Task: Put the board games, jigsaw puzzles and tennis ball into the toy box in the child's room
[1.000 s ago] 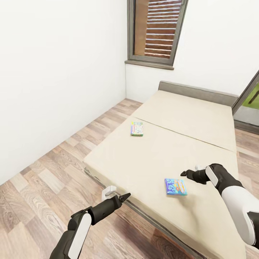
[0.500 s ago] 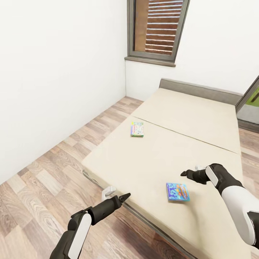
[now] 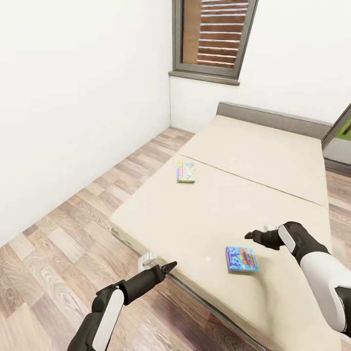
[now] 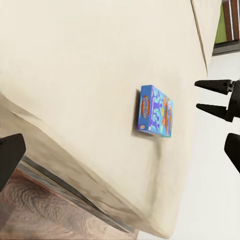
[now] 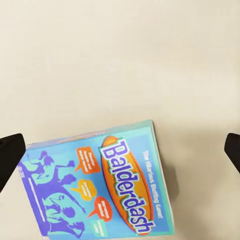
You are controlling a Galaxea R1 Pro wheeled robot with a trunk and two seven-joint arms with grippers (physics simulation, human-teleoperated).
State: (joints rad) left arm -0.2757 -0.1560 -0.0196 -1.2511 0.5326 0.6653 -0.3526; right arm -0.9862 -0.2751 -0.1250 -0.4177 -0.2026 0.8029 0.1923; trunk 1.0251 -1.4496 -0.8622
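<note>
Wood floor [image 3: 73, 234] down low. White wall [image 3: 73, 97] beside it. Window [image 3: 212, 36] up high, with brown slats behind a dark frame.

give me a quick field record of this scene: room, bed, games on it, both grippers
room: white walls, wood-plank floor, dark-framed window
bed: beige mattress, grey headboard
near game: blue Balderdash box, lying flat near the bed's near edge
far game: green box, lying flat farther up the bed
right gripper: open, above the mattress just beyond the blue box, holding nothing
left gripper: open, at the bed's near edge over the floor, holding nothing
</note>
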